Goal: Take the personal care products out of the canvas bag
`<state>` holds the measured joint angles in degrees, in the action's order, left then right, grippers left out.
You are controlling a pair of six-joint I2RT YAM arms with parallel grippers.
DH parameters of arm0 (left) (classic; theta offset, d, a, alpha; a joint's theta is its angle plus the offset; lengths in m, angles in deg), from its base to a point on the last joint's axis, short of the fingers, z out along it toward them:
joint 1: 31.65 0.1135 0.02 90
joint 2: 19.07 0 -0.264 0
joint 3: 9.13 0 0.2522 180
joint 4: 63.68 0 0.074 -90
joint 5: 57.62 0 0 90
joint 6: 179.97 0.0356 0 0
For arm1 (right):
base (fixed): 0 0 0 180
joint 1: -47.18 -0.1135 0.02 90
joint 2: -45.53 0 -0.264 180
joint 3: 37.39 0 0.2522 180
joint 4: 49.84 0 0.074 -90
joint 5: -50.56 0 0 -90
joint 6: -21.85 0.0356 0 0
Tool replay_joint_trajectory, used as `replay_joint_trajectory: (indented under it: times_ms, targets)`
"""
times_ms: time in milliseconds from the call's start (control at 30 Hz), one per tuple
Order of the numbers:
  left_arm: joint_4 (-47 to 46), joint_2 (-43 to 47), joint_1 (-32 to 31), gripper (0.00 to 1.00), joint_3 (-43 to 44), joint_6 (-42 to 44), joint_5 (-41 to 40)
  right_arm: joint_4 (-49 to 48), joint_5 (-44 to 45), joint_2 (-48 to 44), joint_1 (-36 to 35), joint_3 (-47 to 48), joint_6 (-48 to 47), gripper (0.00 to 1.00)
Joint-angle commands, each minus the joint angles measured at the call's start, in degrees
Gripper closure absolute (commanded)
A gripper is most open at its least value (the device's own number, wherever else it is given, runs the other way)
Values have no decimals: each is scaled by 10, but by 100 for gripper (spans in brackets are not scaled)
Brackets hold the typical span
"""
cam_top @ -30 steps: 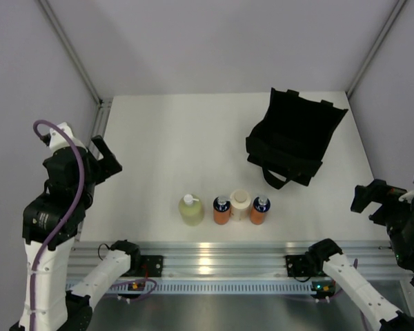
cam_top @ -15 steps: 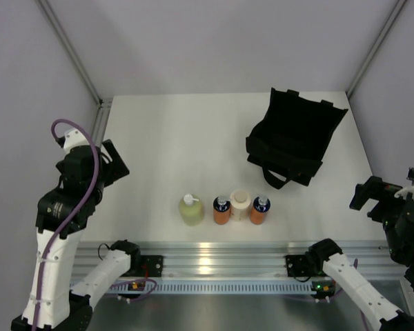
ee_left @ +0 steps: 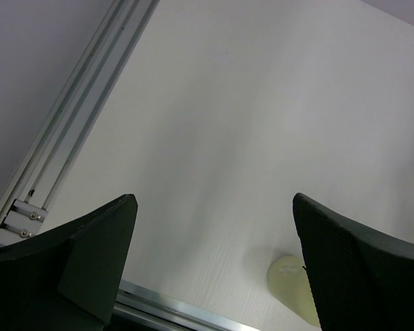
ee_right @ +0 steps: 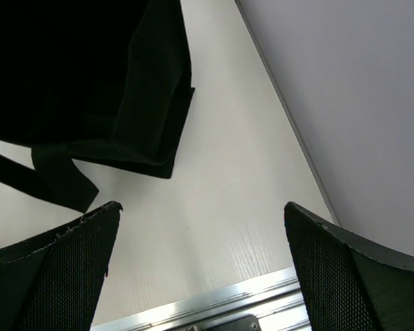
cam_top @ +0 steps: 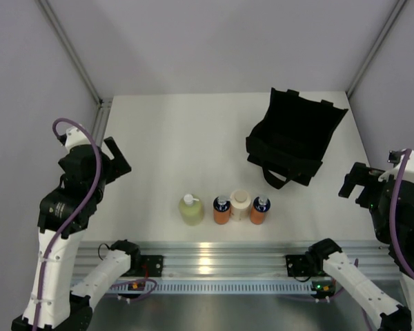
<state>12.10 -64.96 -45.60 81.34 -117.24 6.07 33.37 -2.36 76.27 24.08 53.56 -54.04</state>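
Pump bottle [cam_top: 191, 210], orange bottle [cam_top: 221, 210], beige cylinder [cam_top: 239, 205], second orange bottle [cam_top: 260, 210] stand in a row — outside the black canvas bag [cam_top: 297, 134].

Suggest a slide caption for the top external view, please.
Pump bottle, two orange bottles and beige bottle lined up outside the black canvas bag.

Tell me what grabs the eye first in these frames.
The black canvas bag slumps open at the far right of the table. Outside it, near the front edge, a tight row stands upright: a yellow-green pump bottle, an orange bottle, a beige cylinder and a second orange bottle. The left gripper and right gripper hang open and empty out at the sides.
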Motion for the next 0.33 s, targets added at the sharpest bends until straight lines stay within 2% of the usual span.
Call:
replay_joint_trajectory:
  times_ms: [0,300]
  targets:
    - [-44,-3,2,1,1,19,5,-42,2,7,8,-4,1,0]
    - [-52,-2,2,1,-2,28,6,-48,-1,5,8,-11,9,0]
